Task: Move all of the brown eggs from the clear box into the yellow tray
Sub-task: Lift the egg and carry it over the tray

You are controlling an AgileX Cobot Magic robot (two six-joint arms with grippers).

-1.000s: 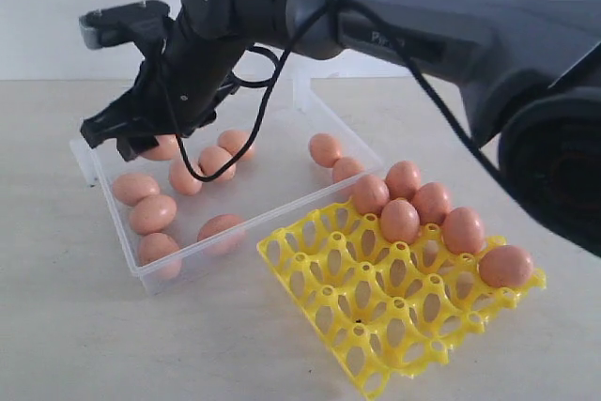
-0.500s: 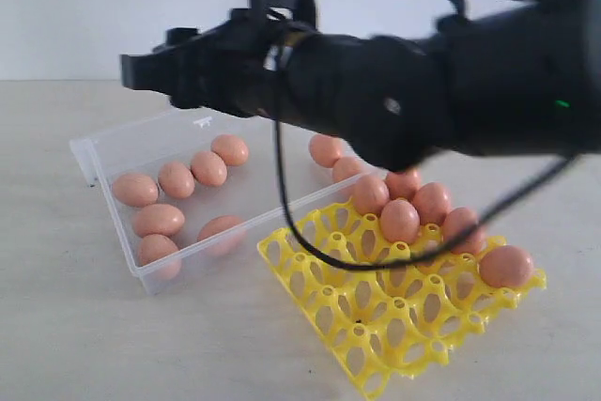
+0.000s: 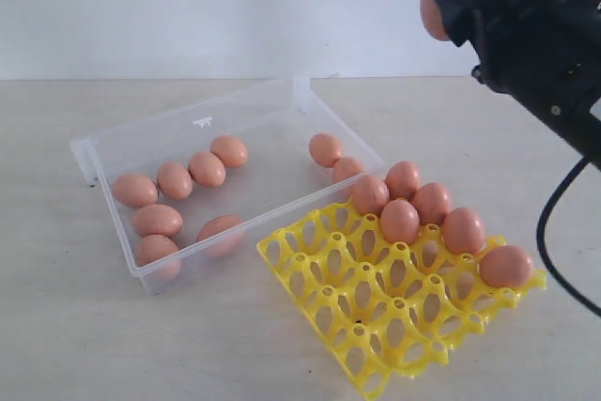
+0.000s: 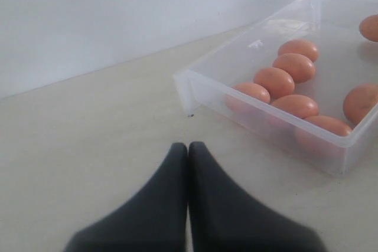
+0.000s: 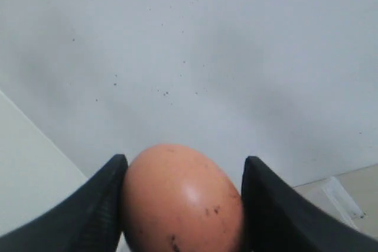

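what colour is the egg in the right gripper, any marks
Orange-brown egg with few dark specks, clearest in the right wrist view.

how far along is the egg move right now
Done: six brown eggs sit in the yellow tray. In hand: the right hand is shut on a seventh egg, held high off the table. Left: about nine remaining eggs lie in the clear box, so under half is done. The left hand is shut and empty.
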